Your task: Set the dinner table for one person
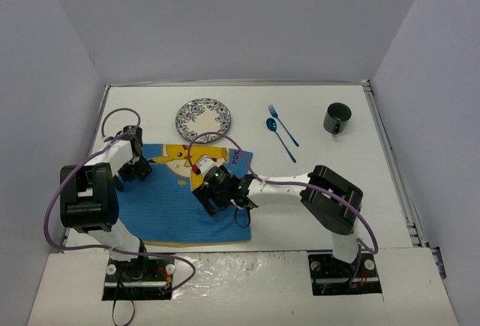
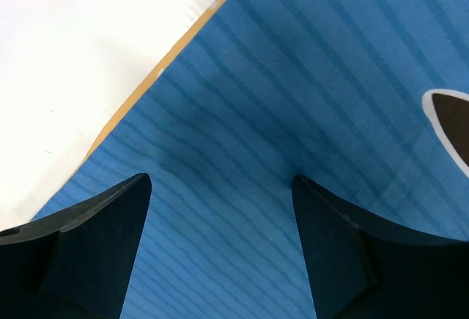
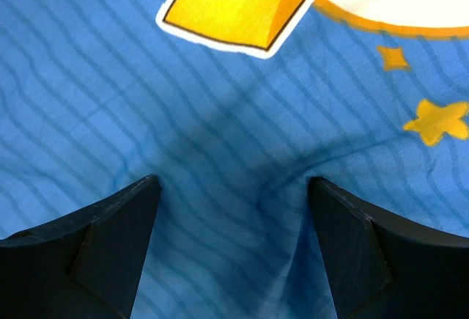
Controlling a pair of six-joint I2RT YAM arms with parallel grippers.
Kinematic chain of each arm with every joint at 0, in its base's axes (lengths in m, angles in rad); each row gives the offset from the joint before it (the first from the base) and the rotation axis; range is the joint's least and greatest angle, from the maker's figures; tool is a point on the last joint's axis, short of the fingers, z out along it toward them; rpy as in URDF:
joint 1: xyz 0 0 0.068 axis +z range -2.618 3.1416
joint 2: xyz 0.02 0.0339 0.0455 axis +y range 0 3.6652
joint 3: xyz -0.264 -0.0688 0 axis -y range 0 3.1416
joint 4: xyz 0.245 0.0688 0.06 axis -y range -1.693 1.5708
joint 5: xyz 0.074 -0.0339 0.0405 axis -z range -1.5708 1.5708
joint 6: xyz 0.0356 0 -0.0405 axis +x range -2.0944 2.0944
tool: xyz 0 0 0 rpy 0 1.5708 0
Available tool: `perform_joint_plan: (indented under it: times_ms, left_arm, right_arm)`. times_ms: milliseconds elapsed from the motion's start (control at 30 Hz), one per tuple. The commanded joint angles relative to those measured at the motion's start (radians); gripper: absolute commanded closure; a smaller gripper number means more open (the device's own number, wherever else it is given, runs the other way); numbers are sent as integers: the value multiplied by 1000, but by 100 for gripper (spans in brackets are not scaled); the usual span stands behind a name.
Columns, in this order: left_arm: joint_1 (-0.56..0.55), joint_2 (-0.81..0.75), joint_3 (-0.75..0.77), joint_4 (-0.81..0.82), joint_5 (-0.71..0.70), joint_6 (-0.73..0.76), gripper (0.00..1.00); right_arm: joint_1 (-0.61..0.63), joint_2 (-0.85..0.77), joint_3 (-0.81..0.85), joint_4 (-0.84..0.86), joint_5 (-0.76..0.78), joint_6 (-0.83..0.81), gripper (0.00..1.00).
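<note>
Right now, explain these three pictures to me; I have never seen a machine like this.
Two robot arms are bolted at the near edge of a white table. The wide picture looks down from above and behind them; the other two come from cameras on each wrist, showing the dark fingers. The left gripper and right gripper both stand open over a blue placemat, holding nothing. Farther back lie a patterned plate, a blue fork, a blue spoon and a dark mug.

Wide-spread end effector [image 3: 233, 185] close over blue striped cartoon placemat [image 3: 102, 77]
</note>
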Motion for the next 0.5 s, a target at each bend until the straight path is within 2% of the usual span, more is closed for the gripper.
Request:
perform_joint_plan:
  times_ms: [0, 167, 467]
  left_arm:
    - [90, 6, 25, -78, -57, 56, 26]
    - [179, 9, 22, -67, -45, 100, 26]
    - [246, 61, 40, -39, -28, 135, 26]
  right_arm:
    - [45, 71, 48, -61, -98, 29, 21]
    - [48, 107, 115, -65, -109, 40, 21]
    - [45, 176, 195, -73, -114, 61, 21]
